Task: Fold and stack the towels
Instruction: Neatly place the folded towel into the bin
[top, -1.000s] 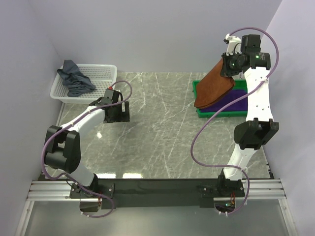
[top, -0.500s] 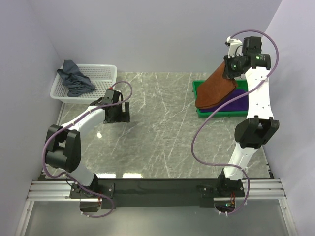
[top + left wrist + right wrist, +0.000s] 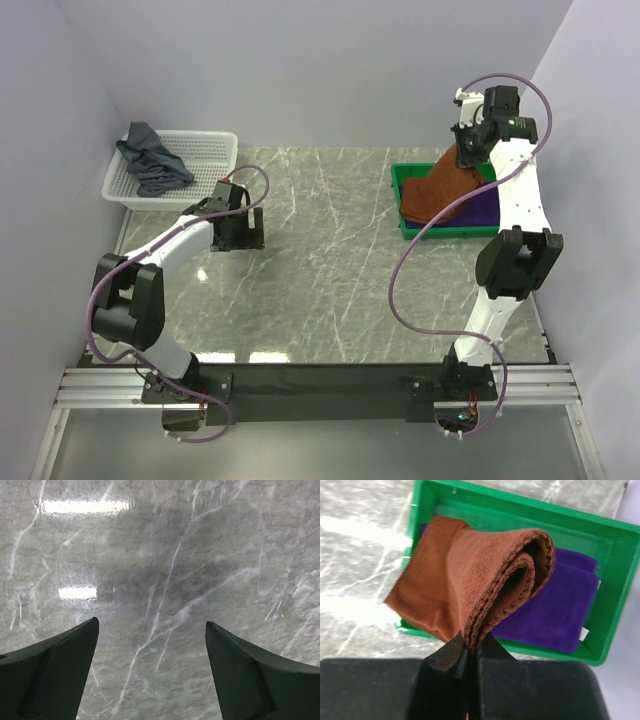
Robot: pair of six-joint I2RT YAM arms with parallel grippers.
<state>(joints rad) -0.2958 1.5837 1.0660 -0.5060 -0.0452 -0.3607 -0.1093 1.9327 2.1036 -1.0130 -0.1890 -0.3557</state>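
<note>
My right gripper (image 3: 468, 148) is shut on the edge of a folded rust-brown towel (image 3: 436, 188), which hangs down into the green tray (image 3: 402, 222) over a flat purple towel (image 3: 484, 206). In the right wrist view the gripper (image 3: 472, 647) pinches the brown towel (image 3: 470, 580) above the purple towel (image 3: 555, 610) in the tray (image 3: 615, 560). A grey-blue towel (image 3: 150, 160) lies crumpled in the white basket (image 3: 210, 150) at the back left. My left gripper (image 3: 233, 232) is open and empty over bare marble; it also shows in the left wrist view (image 3: 152, 630).
The walls stand close on the left, the back and the right. The green tray sits near the right wall, the basket near the left wall. My right arm's purple cable (image 3: 405, 270) loops over the marble tabletop (image 3: 320, 260).
My right gripper has lowered and moved a little to the right with the brown towel, so the towel now rests down into the tray. The left arm has not moved.
</note>
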